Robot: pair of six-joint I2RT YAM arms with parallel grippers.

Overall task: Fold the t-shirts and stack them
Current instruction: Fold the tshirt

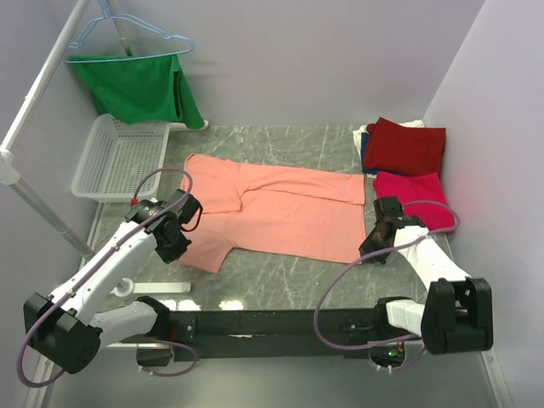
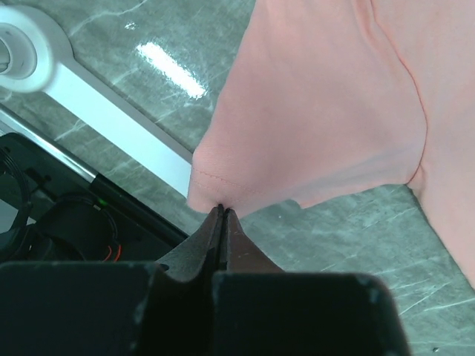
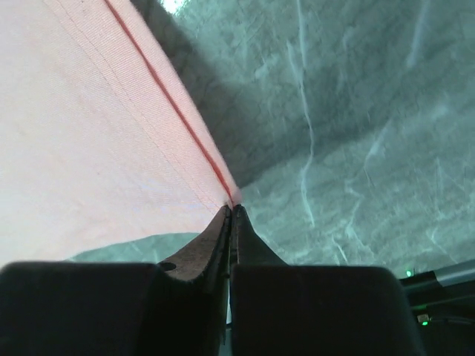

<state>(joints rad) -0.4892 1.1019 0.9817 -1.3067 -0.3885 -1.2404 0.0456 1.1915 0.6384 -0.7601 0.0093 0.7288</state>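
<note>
Top external view: a grey marbled counter [image 1: 280, 280] with pale walls on three sides. A salmon-pink t-shirt [image 1: 280, 208] lies spread across the middle of the counter, its collar end toward the left and its bottom hem toward the right. At the far right corner sits a folded dark red t-shirt [image 1: 406, 146]. A folded crimson-pink t-shirt [image 1: 412, 195] lies just in front of it, touching its near edge. A white mesh basket [image 1: 119, 157] stands at the far left. Behind the basket a green garment [image 1: 140, 89] hangs on a light-blue wire hanger [image 1: 127, 30].

Both arms reach in from the near edge, one to each end of the salmon-pink shirt.

Left wrist view: the left fingers [image 2: 221, 213] are pressed fully together, with the corner of the near sleeve's hem pinched between their tips. The sleeve fans out from that point, over bare counter.

Right wrist view: the right fingers [image 3: 231, 209] are also pressed fully together, pinching a corner of the shirt's stitched bottom hem. The cloth rises from the tips toward the upper left of the view, and a shadow lies on the counter beside its edge.
</note>
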